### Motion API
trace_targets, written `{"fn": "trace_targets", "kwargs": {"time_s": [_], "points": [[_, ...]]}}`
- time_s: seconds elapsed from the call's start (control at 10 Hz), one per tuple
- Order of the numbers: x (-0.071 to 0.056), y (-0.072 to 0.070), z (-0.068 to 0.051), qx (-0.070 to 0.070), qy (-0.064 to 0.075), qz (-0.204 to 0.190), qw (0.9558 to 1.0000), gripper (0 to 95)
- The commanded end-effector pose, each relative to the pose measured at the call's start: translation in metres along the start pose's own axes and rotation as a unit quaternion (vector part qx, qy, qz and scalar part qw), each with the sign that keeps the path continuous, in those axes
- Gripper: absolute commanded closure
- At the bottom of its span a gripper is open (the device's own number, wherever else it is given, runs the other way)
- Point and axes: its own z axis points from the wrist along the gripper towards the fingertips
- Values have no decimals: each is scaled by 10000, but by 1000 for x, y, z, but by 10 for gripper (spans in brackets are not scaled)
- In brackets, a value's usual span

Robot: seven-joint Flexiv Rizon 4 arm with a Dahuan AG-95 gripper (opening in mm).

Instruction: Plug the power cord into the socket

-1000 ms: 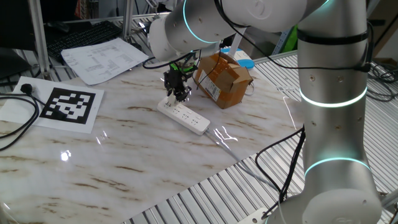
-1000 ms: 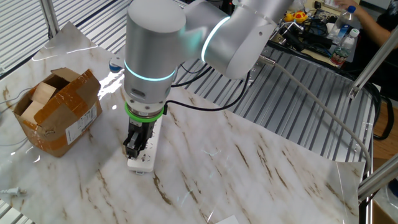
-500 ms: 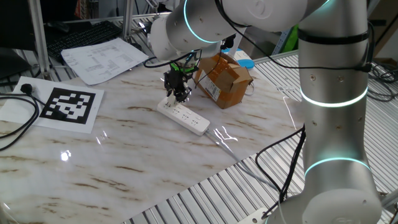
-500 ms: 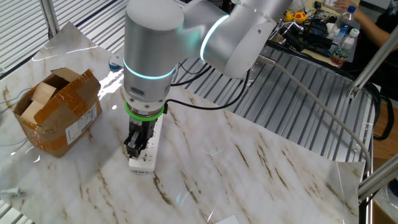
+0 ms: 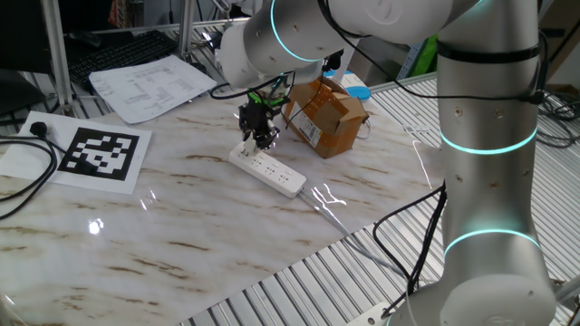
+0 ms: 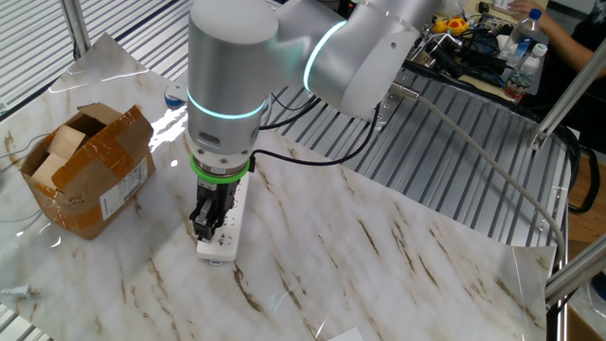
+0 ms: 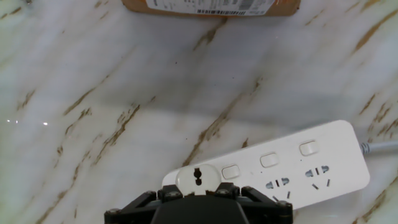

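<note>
Marble-patterned tabletop (image 5: 208, 235), glossy, bordered by ribbed metal. Black two-finger gripper (image 7: 198, 194), pointing straight down, pinches the small round white plug piece with dark marks (image 7: 198, 180) against the end outlet of the long white rectangular power strip (image 7: 311, 168). Strip lies flat mid-table, thin pale cable (image 7: 380, 147) leaving its far end. Brown taped cardboard box (image 6: 85, 170) stands near the strip, apart from it.

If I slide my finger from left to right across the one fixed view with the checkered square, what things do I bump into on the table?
Black plug → checkered marker sheet → printed papers → white power strip → brown cardboard box.
</note>
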Motion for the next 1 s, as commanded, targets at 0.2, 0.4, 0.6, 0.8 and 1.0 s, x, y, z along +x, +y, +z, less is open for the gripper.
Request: {"fn": "trace_targets", "kwargs": {"time_s": [0.2, 0.4, 0.6, 0.8, 1.0], "points": [[1, 1, 3, 23, -4, -35, 10000, 950], [0, 1, 1, 38, 36, -37, 10000, 760], [1, 1, 3, 63, 17, -25, 10000, 570], [1, 0, -2, 64, 53, -11, 10000, 570], [2, 1, 3, 62, 22, -9, 10000, 570]]}}
